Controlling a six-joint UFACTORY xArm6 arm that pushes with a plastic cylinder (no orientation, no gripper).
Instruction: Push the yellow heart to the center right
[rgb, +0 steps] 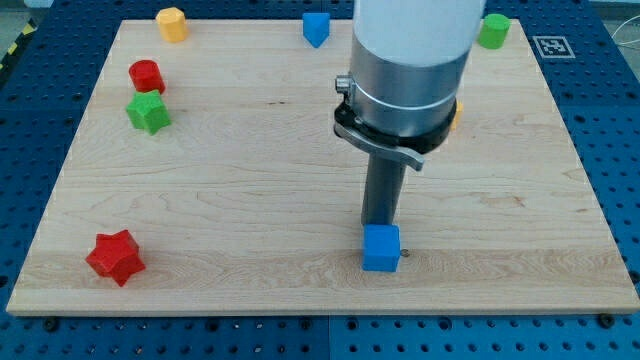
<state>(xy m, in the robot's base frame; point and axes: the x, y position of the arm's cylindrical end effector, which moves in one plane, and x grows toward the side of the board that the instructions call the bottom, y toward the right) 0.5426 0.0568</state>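
Note:
A small yellow-orange sliver (456, 115) shows at the right edge of my arm's body, right of the board's centre. It may be the yellow heart, but most of it is hidden, so I cannot make out its shape. My dark rod comes down at the lower middle of the board. My tip (380, 225) sits right behind the top edge of a blue cube (380, 248), touching or nearly touching it. The tip is well below and to the left of the yellow sliver.
A yellow hexagonal block (172, 23) lies at top left, a blue block (316, 28) at top centre and a green block (493, 30) at top right. A red cylinder (146, 75) and a green star (148, 113) lie at left. A red star (115, 257) lies at bottom left.

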